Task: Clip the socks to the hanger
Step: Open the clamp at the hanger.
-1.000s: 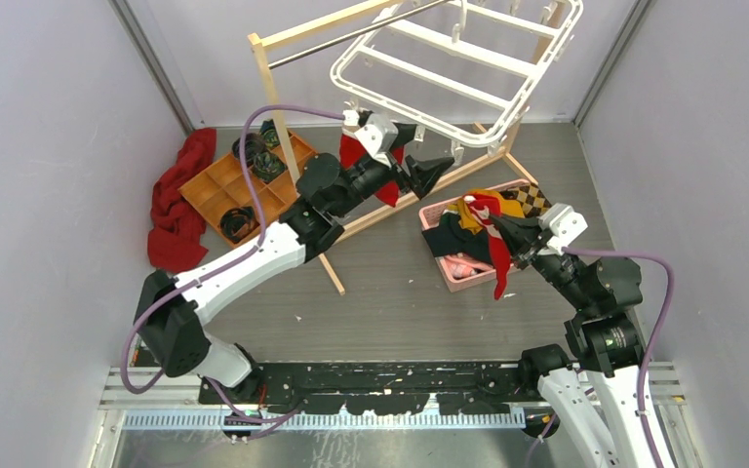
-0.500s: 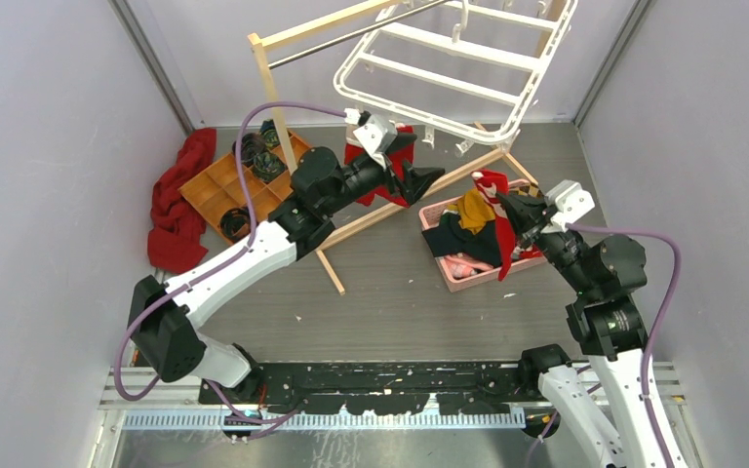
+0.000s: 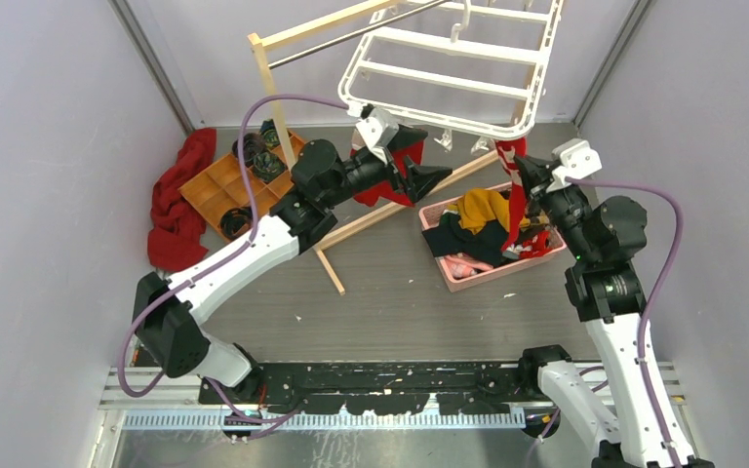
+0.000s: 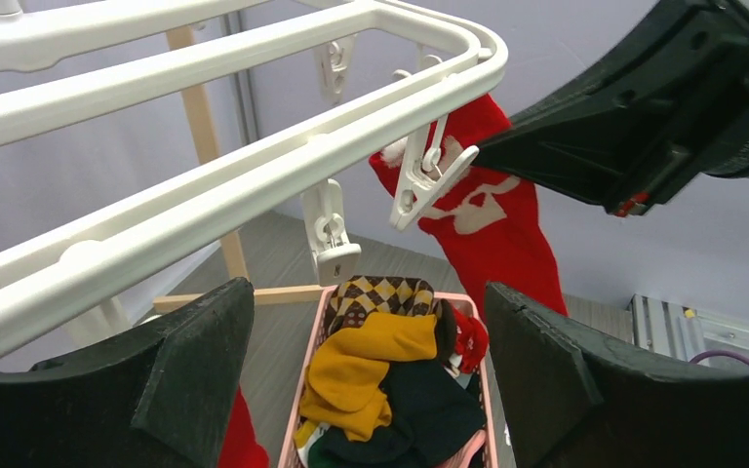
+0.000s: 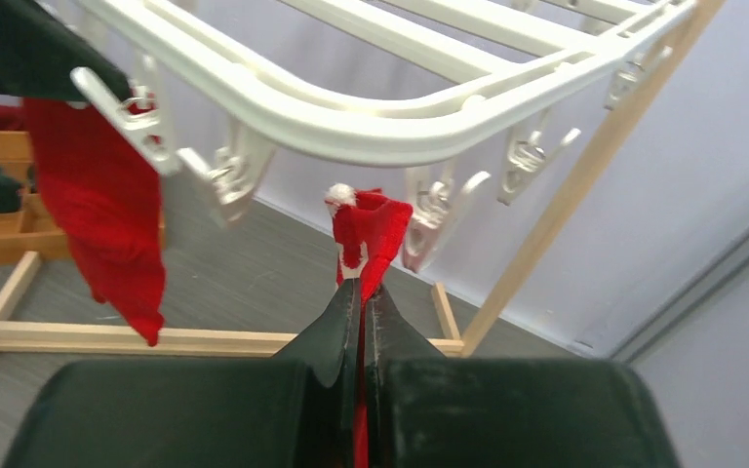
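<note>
Left arm (image 3: 254,253) extends forward and to the right from its base, with the left gripper (image 4: 363,322) pointing right, its jaws spread wide. Right arm (image 3: 610,292) rises steeply, folded forward at the wrist, with the right gripper (image 5: 359,292) aimed left, nearly level, its fingers pressed together on a red sock (image 5: 371,229).
</note>
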Motion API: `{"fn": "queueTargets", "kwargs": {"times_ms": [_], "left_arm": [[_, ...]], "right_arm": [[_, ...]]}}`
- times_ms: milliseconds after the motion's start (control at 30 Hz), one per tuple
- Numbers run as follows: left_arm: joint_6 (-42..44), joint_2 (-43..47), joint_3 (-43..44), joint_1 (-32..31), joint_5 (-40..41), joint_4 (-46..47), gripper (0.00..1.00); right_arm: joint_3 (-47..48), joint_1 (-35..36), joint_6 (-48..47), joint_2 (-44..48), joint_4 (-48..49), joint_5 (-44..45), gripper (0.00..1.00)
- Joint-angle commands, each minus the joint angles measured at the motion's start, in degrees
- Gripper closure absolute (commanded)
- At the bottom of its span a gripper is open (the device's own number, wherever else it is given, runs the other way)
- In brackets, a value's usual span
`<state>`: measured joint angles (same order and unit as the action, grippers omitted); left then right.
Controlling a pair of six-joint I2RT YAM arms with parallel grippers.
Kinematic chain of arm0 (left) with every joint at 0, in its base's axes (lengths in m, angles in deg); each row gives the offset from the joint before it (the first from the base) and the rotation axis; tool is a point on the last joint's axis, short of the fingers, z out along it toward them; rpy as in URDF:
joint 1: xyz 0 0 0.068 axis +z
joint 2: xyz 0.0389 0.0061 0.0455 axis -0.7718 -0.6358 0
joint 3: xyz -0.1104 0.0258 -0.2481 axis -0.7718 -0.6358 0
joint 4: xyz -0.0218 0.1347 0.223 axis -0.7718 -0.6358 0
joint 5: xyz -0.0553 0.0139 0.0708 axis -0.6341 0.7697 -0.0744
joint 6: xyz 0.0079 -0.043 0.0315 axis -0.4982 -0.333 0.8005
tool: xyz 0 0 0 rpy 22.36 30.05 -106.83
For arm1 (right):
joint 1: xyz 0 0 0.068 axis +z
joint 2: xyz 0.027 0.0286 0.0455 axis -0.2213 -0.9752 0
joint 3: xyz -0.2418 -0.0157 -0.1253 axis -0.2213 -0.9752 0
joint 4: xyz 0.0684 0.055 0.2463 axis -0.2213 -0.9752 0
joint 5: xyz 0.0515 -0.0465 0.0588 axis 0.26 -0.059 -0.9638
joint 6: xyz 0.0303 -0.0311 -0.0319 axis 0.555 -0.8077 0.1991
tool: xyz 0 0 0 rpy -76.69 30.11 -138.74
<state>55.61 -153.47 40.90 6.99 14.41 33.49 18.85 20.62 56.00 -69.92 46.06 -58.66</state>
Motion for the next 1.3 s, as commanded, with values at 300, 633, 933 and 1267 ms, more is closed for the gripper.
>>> {"fn": "queueTargets", "kwargs": {"times_ms": [300,633,933,1267], "left_arm": [[-2.04,-5.9,7.28,0.64,-2.98,6.29,0.13],[-4.25,-9.79,10.98,0.64,-6.79,10.03,0.17],[-2.8,-9.82,11.18,1.26,-7.69,9.58,0.18],[-2.38,-11.05,11.16,2.66,-5.84,10.77,0.17]], "right_arm": [[4.96,-11.75,6.02,-5.96,10.85,-7.1,0.99],[5.05,-13.91,7.94,-7.55,13.57,-8.91,0.99],[4.96,-15.69,9.93,-8.53,14.99,-10.7,0.99],[5.04,-16.27,11.14,-9.5,16.12,-12.26,0.99]]}}
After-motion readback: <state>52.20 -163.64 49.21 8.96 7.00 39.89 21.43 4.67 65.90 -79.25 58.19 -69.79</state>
